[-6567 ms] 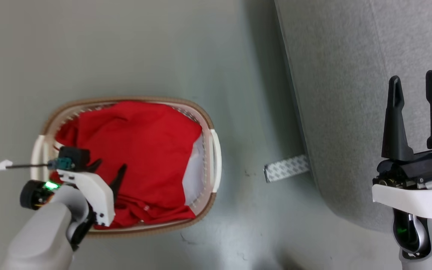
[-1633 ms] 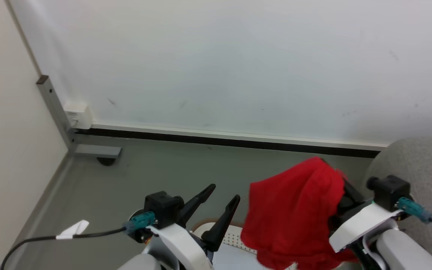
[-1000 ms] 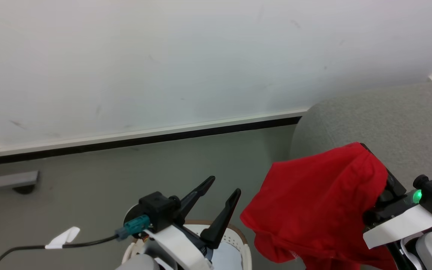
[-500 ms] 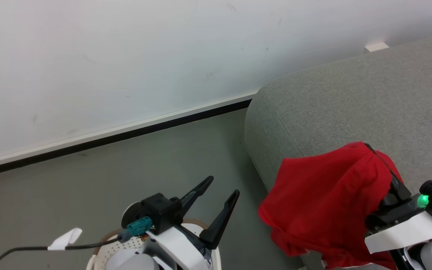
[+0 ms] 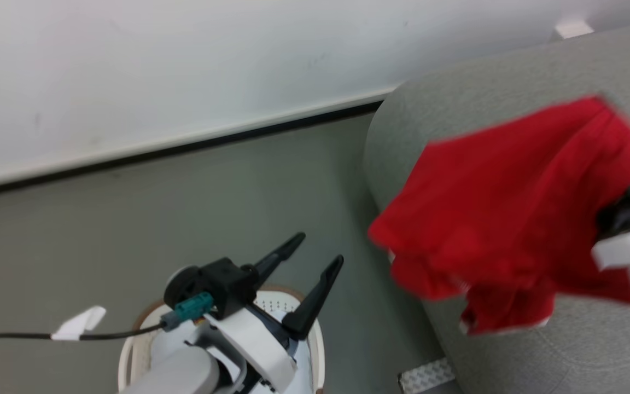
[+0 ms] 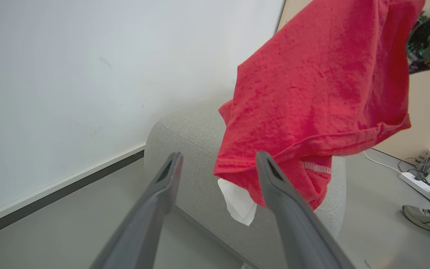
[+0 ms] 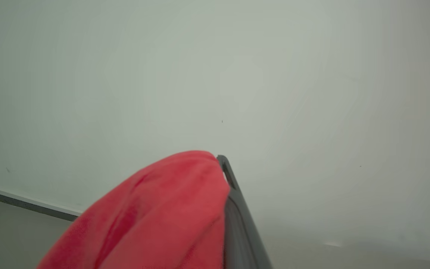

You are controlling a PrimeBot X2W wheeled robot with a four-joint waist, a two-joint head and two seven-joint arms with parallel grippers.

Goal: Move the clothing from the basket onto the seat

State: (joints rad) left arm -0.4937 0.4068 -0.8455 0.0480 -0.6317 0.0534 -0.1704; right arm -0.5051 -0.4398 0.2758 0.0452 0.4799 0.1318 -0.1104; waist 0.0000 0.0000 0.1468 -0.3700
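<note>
Right gripper clamps the clothing — draped over it above the seat; left gripper spread.

A plain white wall rises behind the light grey seat, meeting the grey-green floor along a white skirting edged in black. A strip of patterned tape lies on the floor at the seat's foot. Beyond the seat, a white power strip and a person's shoe sit on the floor by a beige panel.
</note>
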